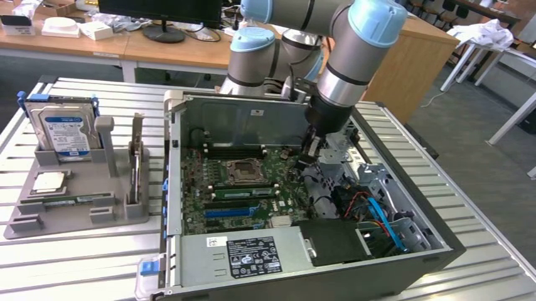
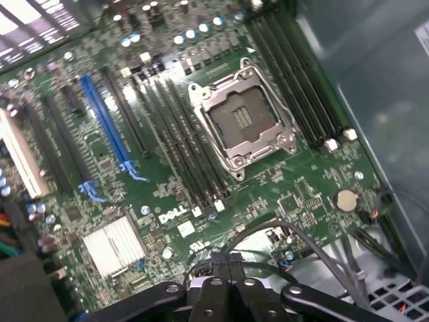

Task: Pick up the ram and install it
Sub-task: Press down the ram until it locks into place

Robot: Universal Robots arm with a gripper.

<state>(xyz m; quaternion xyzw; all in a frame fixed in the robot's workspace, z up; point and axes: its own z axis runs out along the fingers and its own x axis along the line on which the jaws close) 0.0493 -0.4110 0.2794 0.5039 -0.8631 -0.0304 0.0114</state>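
Observation:
The ram (image 1: pixel 71 200) is a narrow green stick lying flat in the grey holder (image 1: pixel 21 227) at the exterior view's left, outside the computer case. My gripper (image 1: pixel 307 160) hangs inside the open case (image 1: pixel 431 248), above the motherboard's edge at the exterior view's right, far from the ram. In the wrist view my gripper (image 2: pixel 228 260) is shut with nothing between its dark fingers (image 2: pixel 213 290). Below it lie the green motherboard (image 2: pixel 167 194), the bare processor socket (image 2: pixel 242 121) and dark memory slots (image 2: pixel 188 144) on both sides of the socket.
The holder also carries an upright hard drive (image 1: pixel 63 128), a square silver processor chip (image 1: pixel 49 182) and a tall upright card (image 1: pixel 137 157). Cables (image 1: pixel 377 216) and a drive cage crowd the case at the exterior view's right. A power supply (image 1: pixel 243 254) fills its near end.

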